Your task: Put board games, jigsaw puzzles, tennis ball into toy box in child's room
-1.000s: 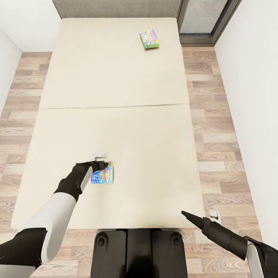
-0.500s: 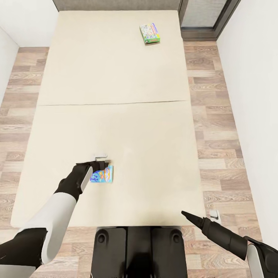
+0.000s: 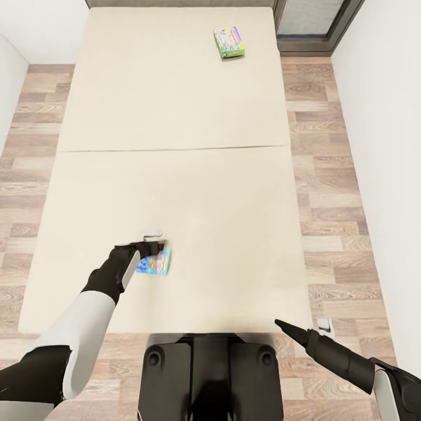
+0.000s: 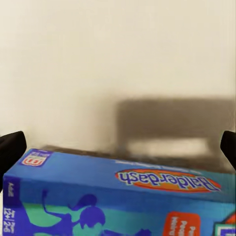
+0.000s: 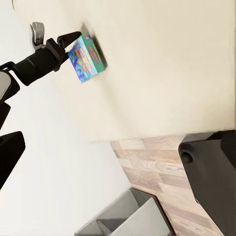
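Blue board game (image 3: 155, 262) grasped by left claw (image 3: 149, 248) over bed (image 3: 175, 117), right claw (image 3: 279, 323) open and empty

Lighting: bright, even and diffuse in all views; no visible source, no glare or hot spots.
Shadows: soft and faint. In the left wrist view a blurred grey shadow lies on the bed (image 4: 98, 59) just beyond the blue box (image 4: 118, 196). In the head view a thin dark line crosses the bed (image 3: 175, 117); little shadow under the green box (image 3: 229, 42).
Sharpness: head view crisp at centre, floor (image 3: 327, 193) planks slightly smeared. Left wrist view soft; box lettering readable but fuzzy, fingertips (image 4: 11, 147) dark and featureless at the edges. Right wrist view moderately sharp.
Distortion: wide-angle spread in the head view; bed edges splay outward.
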### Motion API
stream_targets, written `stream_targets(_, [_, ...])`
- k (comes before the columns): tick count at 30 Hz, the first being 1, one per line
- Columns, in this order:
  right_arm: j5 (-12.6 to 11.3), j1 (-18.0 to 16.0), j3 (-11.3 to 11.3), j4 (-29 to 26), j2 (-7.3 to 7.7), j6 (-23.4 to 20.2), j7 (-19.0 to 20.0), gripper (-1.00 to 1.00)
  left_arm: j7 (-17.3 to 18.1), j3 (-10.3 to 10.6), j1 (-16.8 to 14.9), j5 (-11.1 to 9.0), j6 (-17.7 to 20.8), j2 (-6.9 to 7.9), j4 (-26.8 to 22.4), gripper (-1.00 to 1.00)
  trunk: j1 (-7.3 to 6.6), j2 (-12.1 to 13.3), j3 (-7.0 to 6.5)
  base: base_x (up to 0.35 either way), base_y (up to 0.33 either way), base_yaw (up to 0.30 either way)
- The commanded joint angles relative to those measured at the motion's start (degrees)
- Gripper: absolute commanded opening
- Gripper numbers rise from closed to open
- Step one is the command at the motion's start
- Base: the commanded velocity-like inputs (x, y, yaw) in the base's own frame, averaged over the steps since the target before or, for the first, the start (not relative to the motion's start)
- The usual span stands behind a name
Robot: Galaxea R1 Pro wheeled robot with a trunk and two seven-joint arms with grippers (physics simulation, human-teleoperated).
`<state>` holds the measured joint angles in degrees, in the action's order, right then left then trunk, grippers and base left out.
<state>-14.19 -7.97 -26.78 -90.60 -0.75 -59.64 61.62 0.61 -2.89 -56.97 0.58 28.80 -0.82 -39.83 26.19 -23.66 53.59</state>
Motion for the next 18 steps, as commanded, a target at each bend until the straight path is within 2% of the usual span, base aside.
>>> stream_targets(1, [0.22,-0.03,-0.11,-0.02,-0.05,-0.19,0.33,1.00,-0.01,-0.28,0.02,-0.32,0.47,-0.06,1.25,1.00,0.04,-0.07,0.06,-0.071,0.000,0.001])
stream_targets(5, [0.21,-0.03,-0.11,-0.02,-0.05,-0.17,0.34,1.00,0.00,-0.22,0.02,-0.32,0.47,-0.06,1.25,1.00,0.04,-0.07,0.06,-0.099,0.000,0.000])
stream_targets(18, [0.29,-0.05,-0.11,0.04,-0.05,-0.13,0.34,1.00,-0.05,-0.19,0.02,-0.32,0.47,-0.03,1.25,1.00,0.04,-0.07,0.06,-0.217,0.000,0.000])
